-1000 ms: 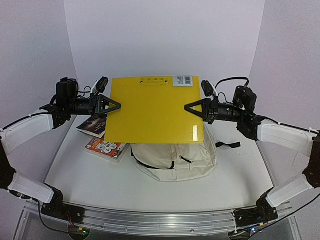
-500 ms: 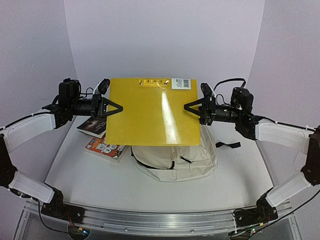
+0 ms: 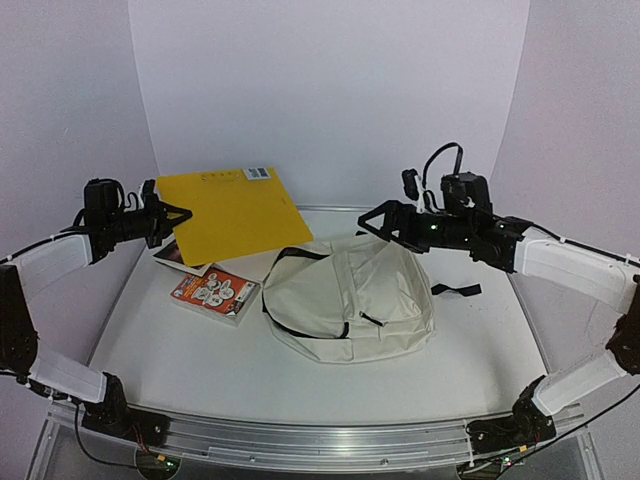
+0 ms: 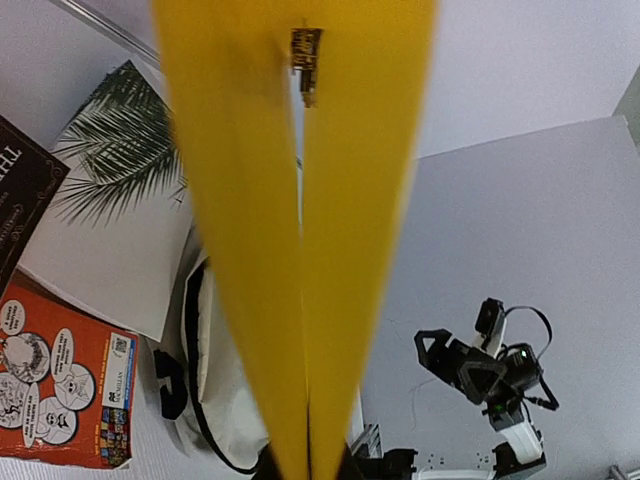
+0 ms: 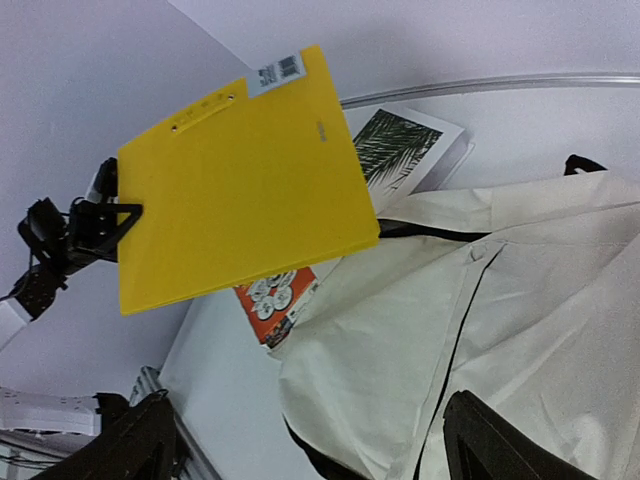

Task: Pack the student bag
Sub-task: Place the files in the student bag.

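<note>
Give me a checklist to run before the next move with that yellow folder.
1. Grip: left pincer shut on the yellow folder at its edge: ok.
2. Other arm: right pincer open, off the folder: ok.
3. Folder over the student bag: not ok; it hangs to the bag's left, above the books.
4. Bag's mouth open: cannot tell.
5. Bag resting on the table: ok.

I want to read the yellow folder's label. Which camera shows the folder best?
Right wrist: the yellow folder appears whole, face-on, barcode label at its top corner. Top external shows it whole too, smaller and tilted. Left wrist sees it only edge-on, blurred.
</note>
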You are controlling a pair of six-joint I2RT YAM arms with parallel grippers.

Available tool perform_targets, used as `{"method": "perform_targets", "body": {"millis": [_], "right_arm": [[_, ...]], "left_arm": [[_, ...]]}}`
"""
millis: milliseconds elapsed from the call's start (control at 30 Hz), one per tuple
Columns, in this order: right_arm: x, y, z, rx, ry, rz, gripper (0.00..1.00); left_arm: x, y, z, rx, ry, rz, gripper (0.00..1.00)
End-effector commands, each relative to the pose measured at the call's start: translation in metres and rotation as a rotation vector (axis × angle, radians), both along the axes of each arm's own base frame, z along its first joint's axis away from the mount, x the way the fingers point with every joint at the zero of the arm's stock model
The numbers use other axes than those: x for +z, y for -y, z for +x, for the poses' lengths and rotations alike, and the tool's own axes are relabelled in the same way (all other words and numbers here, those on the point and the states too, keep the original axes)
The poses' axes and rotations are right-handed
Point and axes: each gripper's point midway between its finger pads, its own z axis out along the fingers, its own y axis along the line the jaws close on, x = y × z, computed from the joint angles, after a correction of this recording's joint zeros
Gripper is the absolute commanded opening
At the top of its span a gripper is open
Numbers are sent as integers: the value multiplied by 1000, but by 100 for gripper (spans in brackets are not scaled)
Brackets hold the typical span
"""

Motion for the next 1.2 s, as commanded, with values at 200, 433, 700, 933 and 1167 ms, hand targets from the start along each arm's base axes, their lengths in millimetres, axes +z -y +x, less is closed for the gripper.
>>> {"method": "perform_targets", "body": {"millis": [200,433,700,933,1167], "right_arm": [[-32,-84,-14,-127,148,-466,89],[-80,-162,-42,-31,238,-718,87],[-147,-214,-57,65,283,-896,91],[-175,-205,-51,23,283,-1018,78],[-146,-198,-46,-59,291,-974,39]], "left_arm": [[7,-66,8,376,39,76,0],[13,-84,-11,478,37,147,0],[17,-87,-19,501,49,160,0],[15,-84,-20,480,39,154,0],[16,-82,-20,466,41,143,0]]}}
